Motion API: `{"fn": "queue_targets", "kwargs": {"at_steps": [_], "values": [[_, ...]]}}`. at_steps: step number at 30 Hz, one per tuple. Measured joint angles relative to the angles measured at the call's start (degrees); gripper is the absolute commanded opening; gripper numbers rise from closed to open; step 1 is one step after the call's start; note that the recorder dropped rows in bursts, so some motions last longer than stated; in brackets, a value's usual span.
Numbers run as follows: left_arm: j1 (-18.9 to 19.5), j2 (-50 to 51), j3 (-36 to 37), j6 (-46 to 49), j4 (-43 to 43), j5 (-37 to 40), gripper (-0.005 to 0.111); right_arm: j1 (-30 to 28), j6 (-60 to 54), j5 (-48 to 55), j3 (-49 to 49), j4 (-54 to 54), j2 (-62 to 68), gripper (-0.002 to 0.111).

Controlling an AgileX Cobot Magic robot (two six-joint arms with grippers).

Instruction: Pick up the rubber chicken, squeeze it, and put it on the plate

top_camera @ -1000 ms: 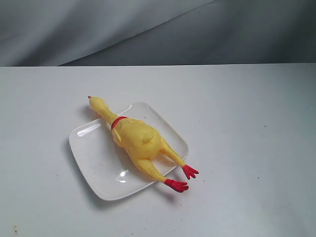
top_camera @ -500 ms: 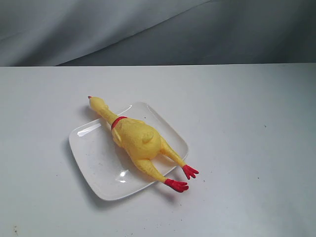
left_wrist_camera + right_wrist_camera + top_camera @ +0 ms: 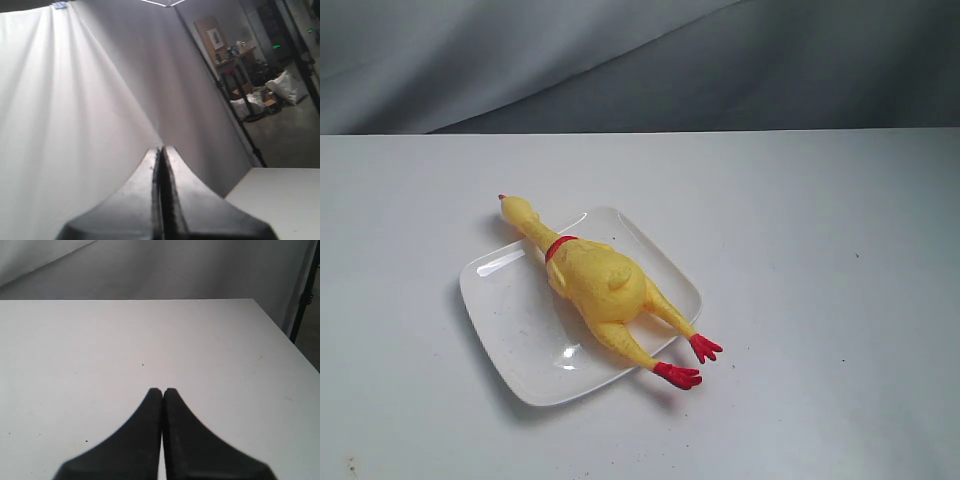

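The yellow rubber chicken [image 3: 598,284] lies diagonally across the white square plate [image 3: 510,320] in the exterior view. Its head with the red comb hangs past the plate's far-left edge, and its red feet stick out over the near-right edge onto the table. Neither arm appears in the exterior view. My left gripper [image 3: 162,149] is shut with nothing in it and faces a white curtain. My right gripper [image 3: 162,390] is also shut and empty, hovering over bare white table; neither chicken nor plate shows in either wrist view.
The white table [image 3: 820,250] spreads around the plate, with grey cloth [image 3: 620,60] behind it. In the right wrist view the table's edge [image 3: 285,332] drops off to the floor. A cluttered room [image 3: 260,90] lies beyond the curtain in the left wrist view.
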Motion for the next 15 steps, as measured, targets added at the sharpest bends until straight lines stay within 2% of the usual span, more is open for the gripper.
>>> {"fn": "queue_targets", "kwargs": {"at_steps": [4,9,12,15], "values": [[9.11,-3.68,0.00,0.00,0.00,-0.22,0.000,0.00,0.00,0.00,0.00,0.00,0.00,0.000],[22.73,-10.55,0.00,0.00,0.00,0.01,0.000,0.00,0.00,0.00,0.00,0.00,0.00,0.000],[26.81,-14.74,0.00,0.00,0.00,0.01,0.000,0.00,0.00,0.00,0.00,0.00,0.00,0.000],[28.37,-18.43,0.00,0.00,0.00,0.01,0.000,0.00,0.00,0.00,0.00,0.00,0.00,0.000]]}}
